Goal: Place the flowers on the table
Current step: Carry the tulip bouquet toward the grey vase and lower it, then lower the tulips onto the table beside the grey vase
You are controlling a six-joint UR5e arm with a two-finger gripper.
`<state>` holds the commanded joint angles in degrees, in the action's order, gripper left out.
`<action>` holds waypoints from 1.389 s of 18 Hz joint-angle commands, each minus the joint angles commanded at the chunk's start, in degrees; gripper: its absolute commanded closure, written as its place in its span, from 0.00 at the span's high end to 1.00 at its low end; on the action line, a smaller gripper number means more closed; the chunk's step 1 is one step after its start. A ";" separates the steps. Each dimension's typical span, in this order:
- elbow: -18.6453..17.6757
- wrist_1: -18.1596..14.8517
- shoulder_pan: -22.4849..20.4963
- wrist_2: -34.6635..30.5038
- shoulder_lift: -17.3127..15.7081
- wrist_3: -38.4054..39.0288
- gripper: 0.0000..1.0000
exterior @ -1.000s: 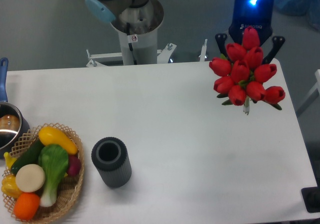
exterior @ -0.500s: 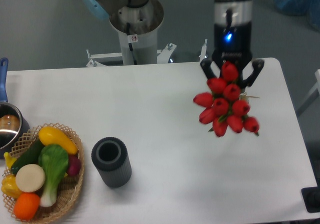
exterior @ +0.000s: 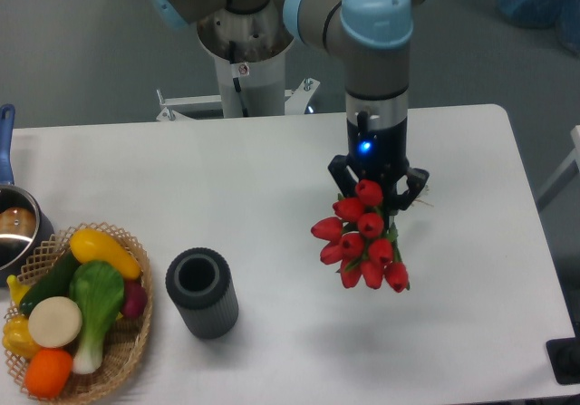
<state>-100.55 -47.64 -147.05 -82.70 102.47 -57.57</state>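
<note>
The flowers [exterior: 362,238], a bunch of red tulips with green leaves, hang in my gripper [exterior: 378,192] above the right middle of the white table [exterior: 272,188]. The blooms point toward the front of the table and down. My gripper is shut on the stems, which are mostly hidden behind the blooms and the black fingers [exterior: 340,171]. The arm comes in from the back, its wrist light glowing blue. I cannot tell how high the bunch is above the tabletop.
A dark grey ribbed cylinder vase [exterior: 202,293] stands upright at front left of centre. A wicker basket [exterior: 127,346] of toy vegetables sits at the front left corner. A pot [exterior: 14,228] with a blue handle is at the left edge. The robot base [exterior: 245,52] is behind the table.
My gripper has carried the flowers from the table's back right corner toward the middle and front, moving left and forward. The vase and basket have not moved.
</note>
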 joint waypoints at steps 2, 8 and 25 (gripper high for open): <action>-0.17 0.00 0.27 -0.18 1.23 0.00 0.37; -0.62 0.09 2.73 -1.67 4.83 -0.44 0.37; -1.93 0.09 6.51 -6.50 11.08 -0.70 0.38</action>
<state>-102.48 -47.55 -140.54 -89.21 113.55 -58.27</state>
